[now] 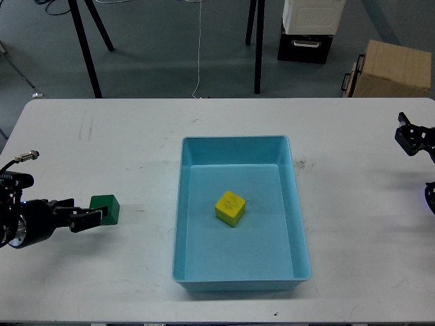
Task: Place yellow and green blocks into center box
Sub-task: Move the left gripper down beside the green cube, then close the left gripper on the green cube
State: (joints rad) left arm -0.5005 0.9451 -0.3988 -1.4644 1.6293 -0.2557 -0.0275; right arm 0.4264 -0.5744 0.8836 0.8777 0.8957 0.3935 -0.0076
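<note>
The green block (109,208) sits on the white table (136,136) at the left. My left gripper (87,216) is open, and its fingertips reach the block's left side and overlap its edge. I cannot tell whether they touch it. The yellow block (230,208) lies inside the blue center box (299,231), near its middle. My right gripper (405,133) is at the table's far right edge, away from both blocks, open and empty.
Beyond the table's far edge are black stand legs (87,47), a cardboard box (391,68) and a white and black case (309,27) on the floor. A faint scuff marks the table at the back left (85,125).
</note>
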